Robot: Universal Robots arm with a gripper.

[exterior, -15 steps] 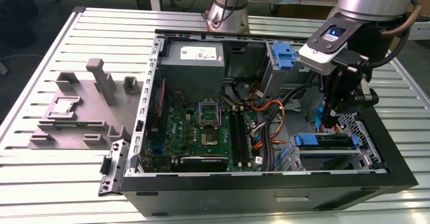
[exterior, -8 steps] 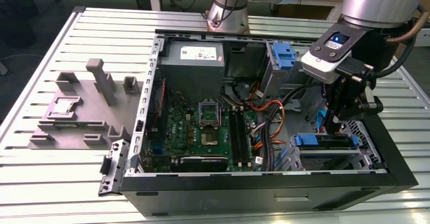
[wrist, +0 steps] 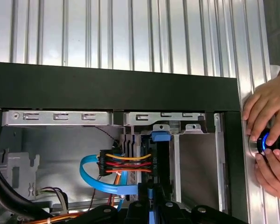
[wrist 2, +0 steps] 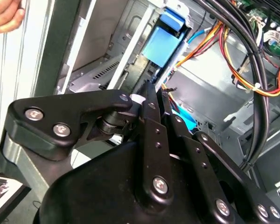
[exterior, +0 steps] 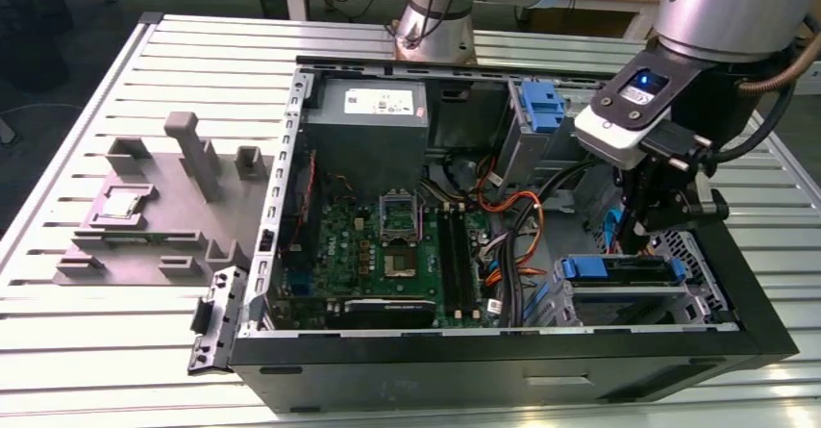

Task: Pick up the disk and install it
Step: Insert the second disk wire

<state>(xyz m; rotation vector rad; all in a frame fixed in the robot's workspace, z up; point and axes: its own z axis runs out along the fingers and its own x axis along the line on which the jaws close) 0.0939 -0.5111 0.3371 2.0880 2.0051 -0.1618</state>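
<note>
The claw (exterior: pixel 660 218) hangs low inside the open computer case (exterior: pixel 385 370), over the drive cage at the exterior view's right; its fingers (wrist 2: pixel 151 100) are pressed together in the second wrist view, clenched with nothing visible between the tips, so my read is empty-handed; the disk (exterior: pixel 625 271) sits in the cage (exterior: pixel 699 298) at the case's front corner, blue rails showing at its end, just below and a little to the exterior view's left of the claw, close but apart from it as far as I can tell; whether it is fully seated, I cannot say.

Now the hazards, and there are a few; the bundle of orange, red and black cables (exterior: pixel 513 226) runs right beside the cage, and in the second wrist view thick black cables (wrist 2: pixel 252 70) cross near the fingers; a sideways drift could snag them or tug a connector loose; the blue data cable (wrist: pixel 95 179) loops close under the cage in the first wrist view, easy to pinch; closed fingers coming down on the disk would press its top and not take hold of it; a tilted push on the blue rails could jam it in the cage.

A person's hands (wrist: pixel 268 140) rest on a lit blue button at the bench (exterior: pixel 115 351) edge, near the case; worth watching.
</note>
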